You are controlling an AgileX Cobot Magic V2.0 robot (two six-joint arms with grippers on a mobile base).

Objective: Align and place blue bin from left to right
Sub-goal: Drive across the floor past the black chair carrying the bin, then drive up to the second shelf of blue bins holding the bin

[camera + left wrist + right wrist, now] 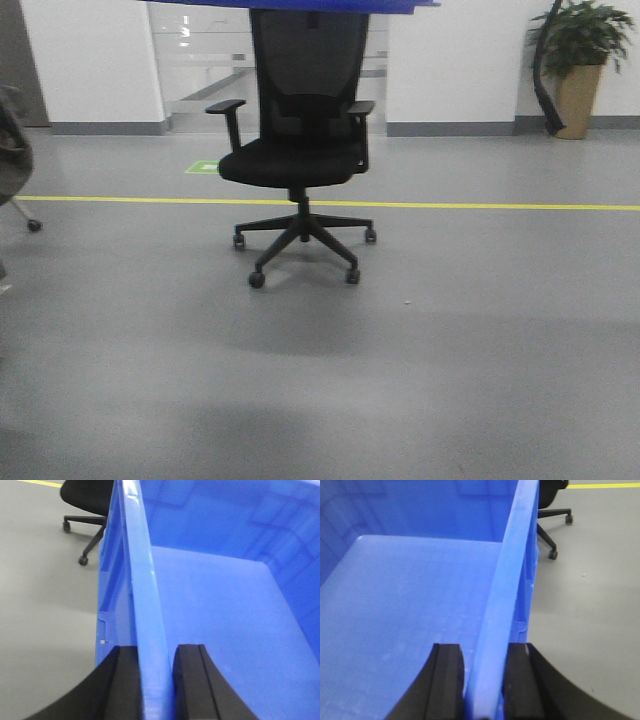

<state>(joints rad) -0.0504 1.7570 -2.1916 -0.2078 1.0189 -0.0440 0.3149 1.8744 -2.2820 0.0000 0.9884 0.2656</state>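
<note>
The blue bin (215,610) is held up off the floor between both arms. My left gripper (156,652) is shut on the bin's left wall rim, one black finger (125,680) outside and the other inside. My right gripper (485,652) is shut on the right wall rim of the blue bin (410,605) in the same way. The bin is empty inside. In the front-facing view only a thin strip of the blue bin (300,5) shows along the top edge; both grippers are out of that view.
A black office chair (298,140) on casters stands on the grey floor straight ahead. A yellow floor line (480,206) runs across behind it. A potted plant (578,60) is at the far right wall. Part of another chair (12,150) shows at the left edge.
</note>
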